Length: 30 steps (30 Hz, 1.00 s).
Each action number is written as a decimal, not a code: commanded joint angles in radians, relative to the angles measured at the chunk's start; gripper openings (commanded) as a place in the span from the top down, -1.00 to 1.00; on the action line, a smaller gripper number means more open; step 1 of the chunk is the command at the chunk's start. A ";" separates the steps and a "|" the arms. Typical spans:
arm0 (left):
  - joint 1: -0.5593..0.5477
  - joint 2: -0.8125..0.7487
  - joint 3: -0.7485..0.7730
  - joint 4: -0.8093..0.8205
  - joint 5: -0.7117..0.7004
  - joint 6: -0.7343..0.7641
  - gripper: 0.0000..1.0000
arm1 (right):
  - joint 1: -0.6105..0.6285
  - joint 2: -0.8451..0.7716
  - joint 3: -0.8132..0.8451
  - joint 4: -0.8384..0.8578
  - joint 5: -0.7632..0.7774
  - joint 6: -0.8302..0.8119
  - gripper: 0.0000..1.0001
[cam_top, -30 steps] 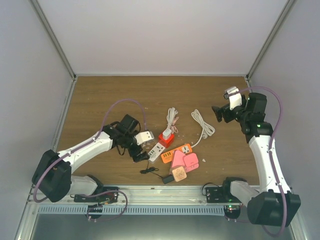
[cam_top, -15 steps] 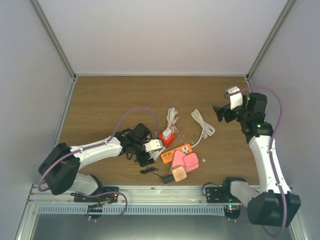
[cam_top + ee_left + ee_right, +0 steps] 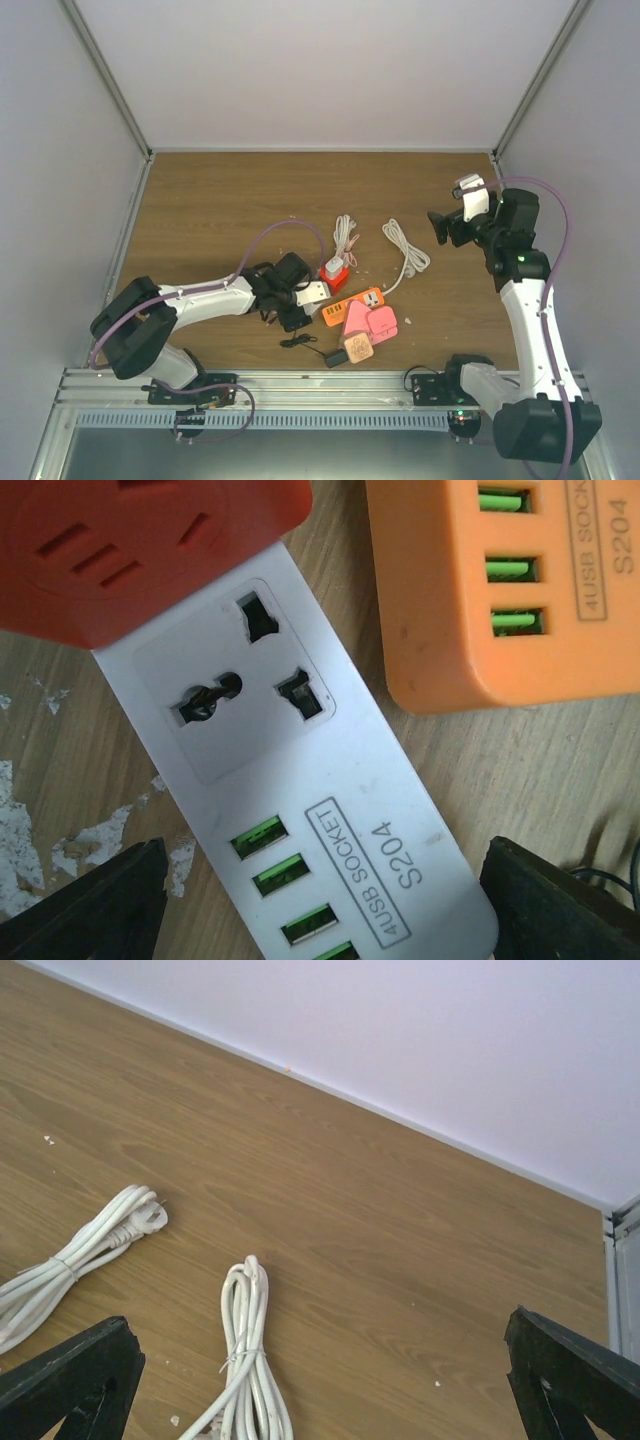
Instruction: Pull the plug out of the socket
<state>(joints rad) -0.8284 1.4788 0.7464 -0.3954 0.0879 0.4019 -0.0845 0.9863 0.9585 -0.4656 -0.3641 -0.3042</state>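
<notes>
A white plug [image 3: 333, 264] sits in a red socket cube [image 3: 332, 276] mid-table, and its cord [image 3: 344, 233] runs away from me. In the left wrist view the cube [image 3: 130, 550] shows only empty slots; the plug is out of that view. My left gripper [image 3: 297, 300] is low over a white power strip [image 3: 314, 293]. It is open [image 3: 325, 915], with one finger [image 3: 90, 900] on either side of the strip's USB end [image 3: 330, 850]. My right gripper [image 3: 441, 226] is open and empty [image 3: 320, 1380], raised at the right.
An orange power strip [image 3: 355, 302] lies beside the white one and shows in the left wrist view [image 3: 500, 590]. Pink adapters [image 3: 370, 322], a tan block [image 3: 359, 349] and a black adapter [image 3: 334, 357] lie nearer me. A coiled white cable [image 3: 406, 252] shows below the right gripper [image 3: 245, 1360].
My left arm has swung right and down, bringing its gripper from beside the white strip onto the strip's near end. The right arm has hardly moved.
</notes>
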 commanded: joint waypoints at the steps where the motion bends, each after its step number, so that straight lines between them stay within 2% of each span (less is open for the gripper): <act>1: 0.011 0.008 -0.018 0.093 -0.049 0.009 -0.67 | -0.003 -0.013 -0.010 -0.030 0.006 0.012 -0.99; 8: 0.085 0.017 -0.010 0.103 0.001 0.020 -0.51 | -0.003 0.000 0.013 -0.034 0.011 0.001 -0.99; 15: 0.195 0.046 0.031 0.117 0.061 0.033 -0.43 | -0.003 0.009 0.020 -0.037 0.009 -0.007 -0.99; 27: 0.391 0.153 0.126 0.109 0.193 0.121 -0.02 | -0.003 0.049 0.033 -0.057 -0.059 -0.061 -0.99; 30: 0.429 0.172 0.151 0.101 0.204 0.120 0.02 | -0.003 0.064 0.039 -0.059 -0.079 -0.076 -0.99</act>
<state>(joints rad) -0.4480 1.6272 0.8494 -0.3462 0.2592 0.5095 -0.0845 1.0332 0.9653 -0.5064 -0.4011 -0.3470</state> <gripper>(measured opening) 0.529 0.995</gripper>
